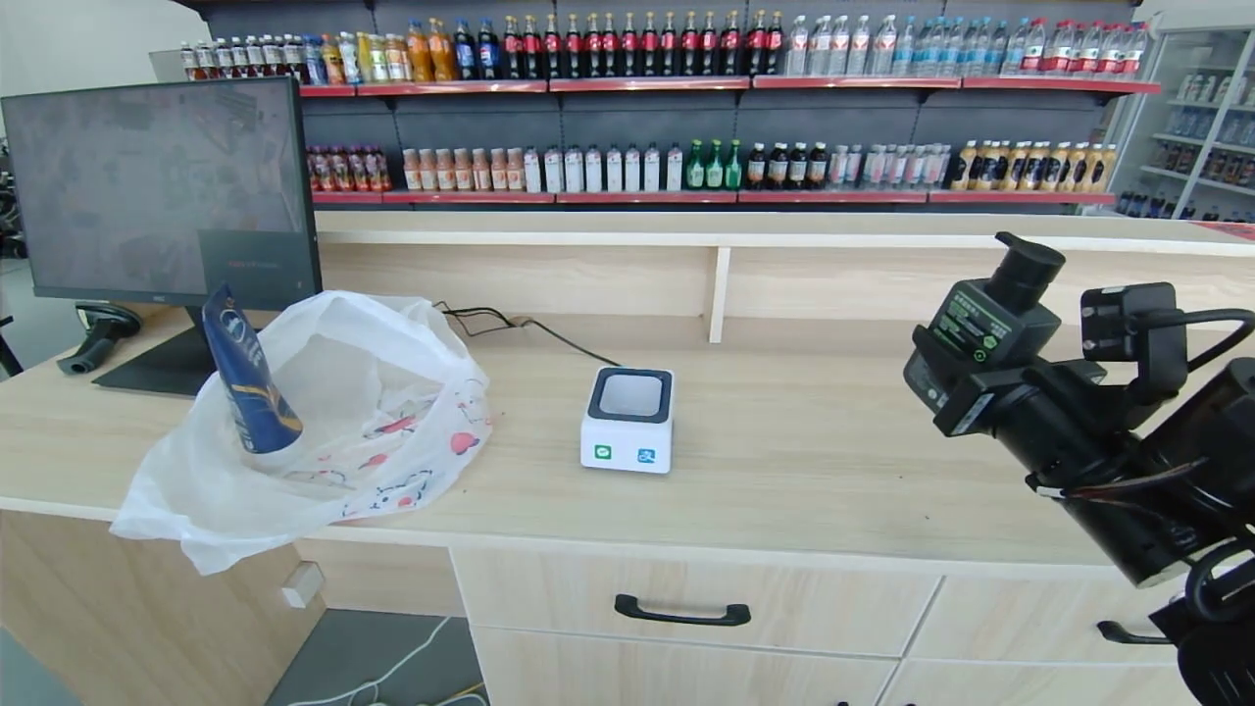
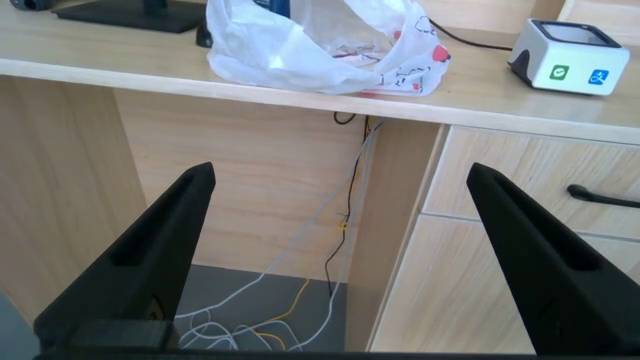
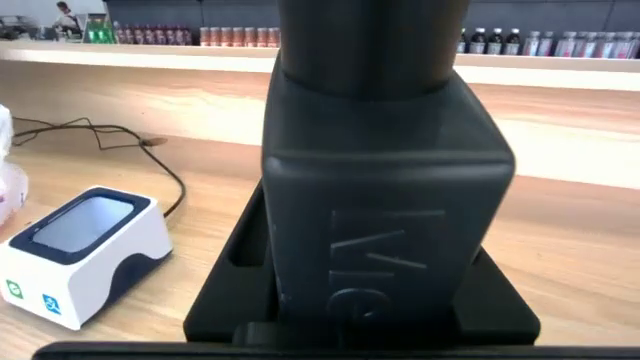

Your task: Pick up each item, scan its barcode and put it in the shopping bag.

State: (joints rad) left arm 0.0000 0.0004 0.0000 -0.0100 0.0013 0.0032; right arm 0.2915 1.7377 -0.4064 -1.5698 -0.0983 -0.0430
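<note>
The right pincer (image 1: 1010, 412) hangs above the right end of the counter (image 1: 814, 441), clenched on a black bottle (image 1: 966, 338). The bottle has a green-printed label and its cap points up and away. In the right wrist view the bottle's squarish body is black against black, so the exact grip line is hard to make out. The left pincer (image 2: 340, 175) is released, its fingers spread wide. It sits low in front of the counter, facing the cabinet and the loose cables beneath. The white barcode scanner (image 1: 627, 420) sits mid-counter with its glass window facing up, well apart from the bottle. Further left, the white plastic shopping bag (image 1: 392, 392) slumps open in front of the monitor (image 1: 162, 186), with a blue tube (image 1: 250, 382) already standing in it. The step in hand looks like the scan. The bottle should travel left until it is over the scanner window, and the wrist should roll so the barcode faces down at the glass. A pale patch low on the bottle may be that code. It is best held level and steady just above the window, not touching it, and kept clear of the cable behind. For bagging, the bottle should go into the open mouth beside the tube and be lowered, not dropped. The bag walls are limp, and the tube looks likely to tip if knocked.
</note>
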